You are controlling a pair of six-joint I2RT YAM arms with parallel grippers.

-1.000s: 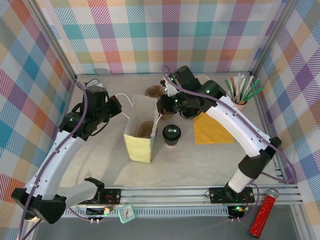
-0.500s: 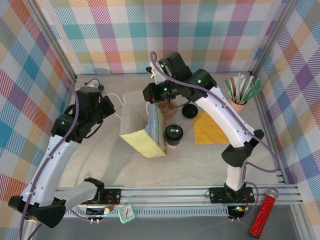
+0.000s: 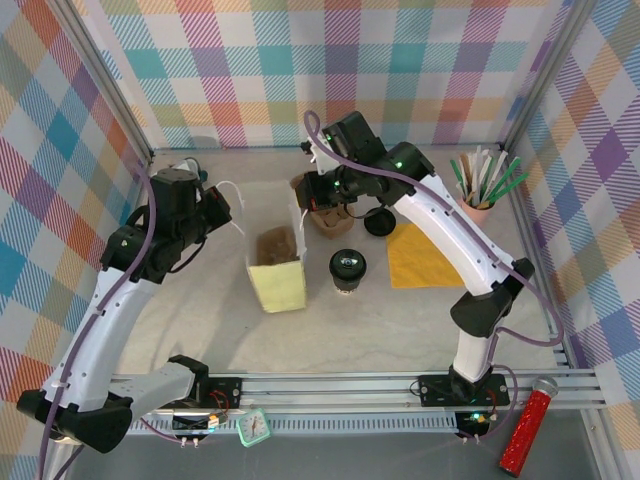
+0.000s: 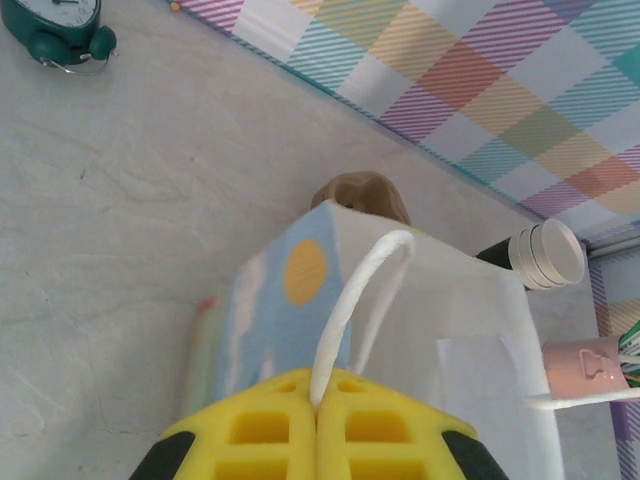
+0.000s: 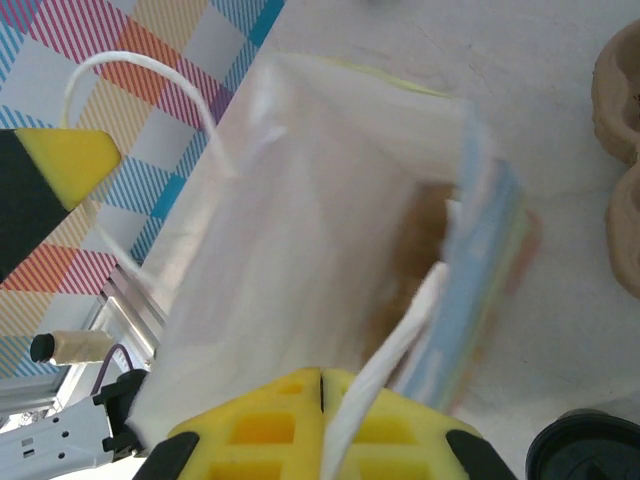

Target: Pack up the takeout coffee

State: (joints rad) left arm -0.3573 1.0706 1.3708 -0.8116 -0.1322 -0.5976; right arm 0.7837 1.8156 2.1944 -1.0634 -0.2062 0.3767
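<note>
**Bag held open by both handles; coffee stands outside it**

Near rail: a small teal alarm clock (image 3: 254, 428) left of centre, and a red glittery tube (image 3: 528, 425) at the right, both well apart from the work.

Mid-table: a paper bag (image 3: 277, 280), yellow outside and white inside, stands upright with its mouth open. There is a brown mass at its bottom; cannot tell what it is.

The takeout coffee (image 3: 347, 268), a small black-walled paper cup with a glossy round black plastic lid, stands upright on the tabletop. It is just right of the bag and outside it, with a narrow gap between them. Neither gripper touches it. Its lid edge shows in the lower right corner of the right wrist view (image 5: 590, 450).

The left gripper (image 3: 228, 204) sits left of the bag. In its wrist view the yellow jaws are pressed together on the bag's left handle (image 4: 350, 292), a white cord loop rising from the rim.

The right gripper (image 3: 308, 192) is over the bag's far right corner. Its jaws are likewise closed, pinching the right handle (image 5: 390, 360), also white cord.

Beyond: a brown pulp cup carrier (image 3: 332, 216) lies just behind the bag, under the right arm. A yellow paper napkin (image 3: 425, 256) lies flat to the right. At the far right is a pink cup (image 3: 482, 208) of green and white stirrers. A stack of cream-rimmed black cups (image 4: 545, 255) shows in the left wrist view.
</note>
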